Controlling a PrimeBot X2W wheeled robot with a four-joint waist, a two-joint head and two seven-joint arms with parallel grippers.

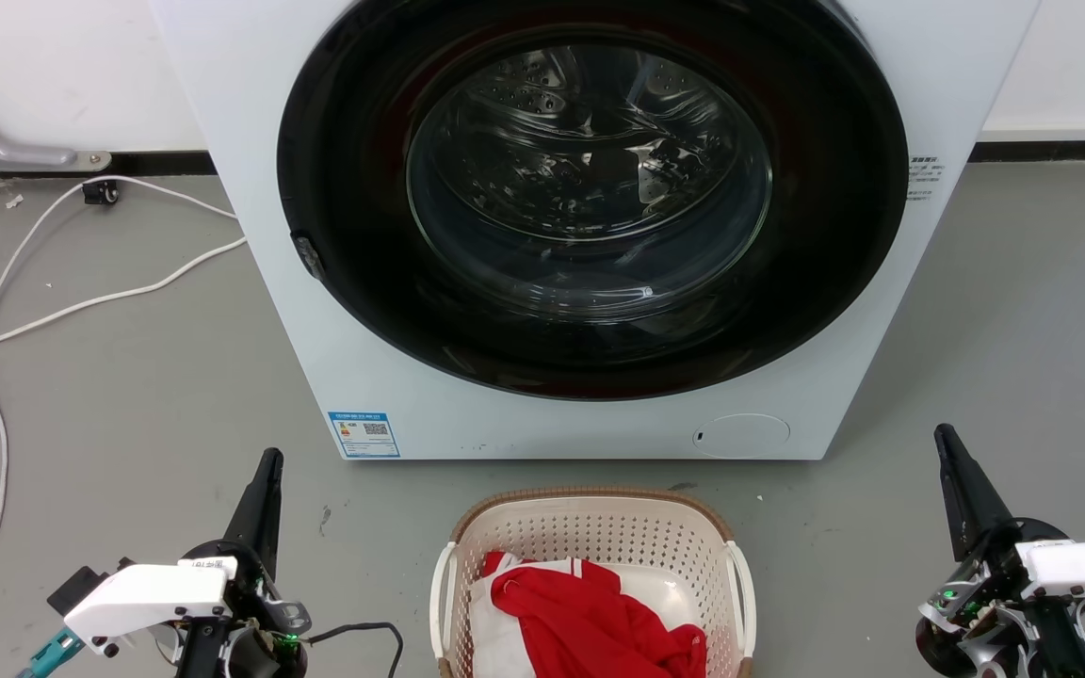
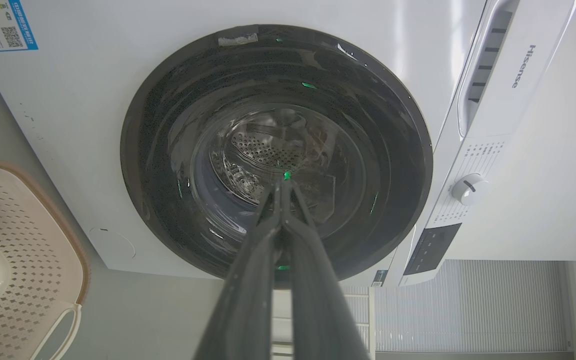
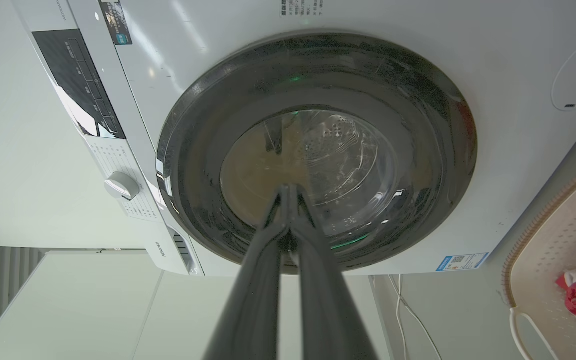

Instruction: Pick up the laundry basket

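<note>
Nothing's grabbed yet, so I'd call this the reach-in stage. The laundry basket (image 1: 590, 529) sits mouth-up on the floor, just in front of the washing machine (image 1: 251, 188), with a handle facing each side. The left hand (image 1: 270, 459) and right hand (image 1: 944, 435) flank it, fingers pressed together and empty. Next they'd need to open and close in on the handles. I can't call the long axis because the near end is cut off.

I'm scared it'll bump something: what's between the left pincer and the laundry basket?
Bare grey floor and a thin black cable by the left pincer, in the head view.
</note>
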